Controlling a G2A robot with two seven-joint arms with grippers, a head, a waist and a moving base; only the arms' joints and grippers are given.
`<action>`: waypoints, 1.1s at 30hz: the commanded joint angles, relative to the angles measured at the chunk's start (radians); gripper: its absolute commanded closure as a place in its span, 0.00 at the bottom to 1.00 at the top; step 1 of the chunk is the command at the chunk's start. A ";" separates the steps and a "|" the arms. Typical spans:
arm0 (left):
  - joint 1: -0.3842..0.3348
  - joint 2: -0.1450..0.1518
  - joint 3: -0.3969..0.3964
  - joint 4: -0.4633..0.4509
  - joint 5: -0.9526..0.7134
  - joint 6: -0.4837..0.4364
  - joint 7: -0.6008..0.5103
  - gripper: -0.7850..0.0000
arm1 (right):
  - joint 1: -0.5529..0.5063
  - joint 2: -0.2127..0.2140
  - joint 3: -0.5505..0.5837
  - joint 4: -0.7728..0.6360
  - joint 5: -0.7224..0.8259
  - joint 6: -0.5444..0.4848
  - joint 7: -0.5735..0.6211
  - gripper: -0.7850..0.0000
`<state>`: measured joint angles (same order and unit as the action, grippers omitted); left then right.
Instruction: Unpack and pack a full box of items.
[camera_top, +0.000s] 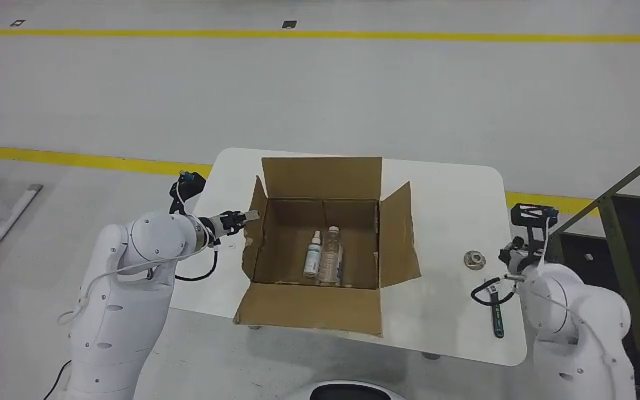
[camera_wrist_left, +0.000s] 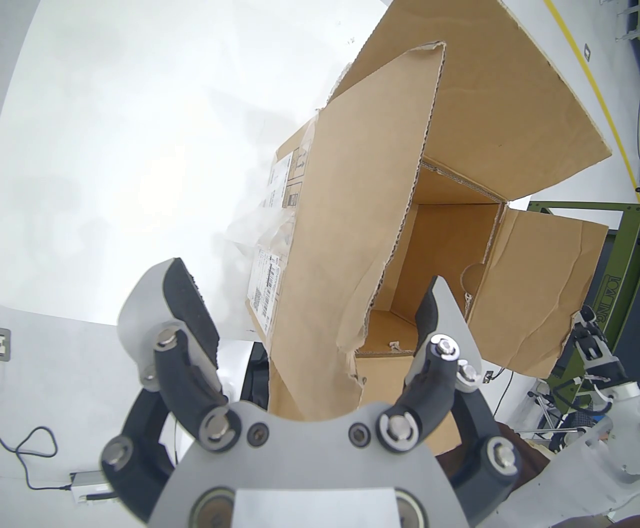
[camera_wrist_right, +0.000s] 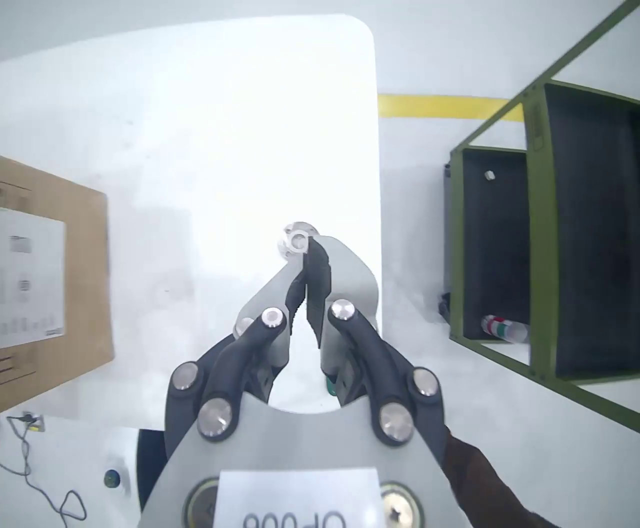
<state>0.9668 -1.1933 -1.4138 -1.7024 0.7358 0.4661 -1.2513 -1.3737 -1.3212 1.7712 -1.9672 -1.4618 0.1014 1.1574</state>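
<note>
The left pincer (camera_wrist_left: 305, 280) stands wide. Its pads (camera_wrist_left: 192, 300) sit on either side of the box's left flap (camera_wrist_left: 350, 200) without closing on it. The flap runs up between them and is ragged and torn close to the pincer. In the top view this pincer (camera_top: 247, 217) sits just at the left side of the box (camera_top: 320, 180). The box rests mid-table (camera_top: 440, 200) with all four flaps open. Two bottles (camera_top: 313, 258) lie side by side on the box floor, right of the left pincer and well apart from it.

The right pincer (camera_wrist_right: 306, 250) is drawn narrow with nothing between its pads, over the right part of the table. A small metal ring (camera_wrist_right: 296, 241) lies just beyond its tips, and I cannot tell whether they touch it. A green-handled tool (camera_top: 497, 318) lies on the near side of the ring, well right of the box.

My reading is that unpacking is under way, with the ring and tool likely out and the bottles left to fetch. The step in hand seems to be the right arm's, moving by the ring and tool at the table's right end.
</note>
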 joint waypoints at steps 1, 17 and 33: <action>0.000 0.000 0.000 0.000 0.000 0.000 0.000 0.00 | 0.012 0.000 -0.016 0.031 -0.013 0.011 0.008 1.00; 0.000 0.000 0.000 0.000 0.000 0.000 0.000 0.00 | 0.011 0.011 -0.016 0.047 -0.089 -0.082 0.098 1.00; 0.000 0.000 0.000 0.000 0.000 0.000 0.000 0.00 | 0.116 0.048 0.067 0.228 0.063 -0.309 0.379 1.00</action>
<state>0.9668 -1.1933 -1.4138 -1.7024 0.7358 0.4661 -1.2513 -1.2601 -1.2744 1.8385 -1.7505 -1.4324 -0.2075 1.5358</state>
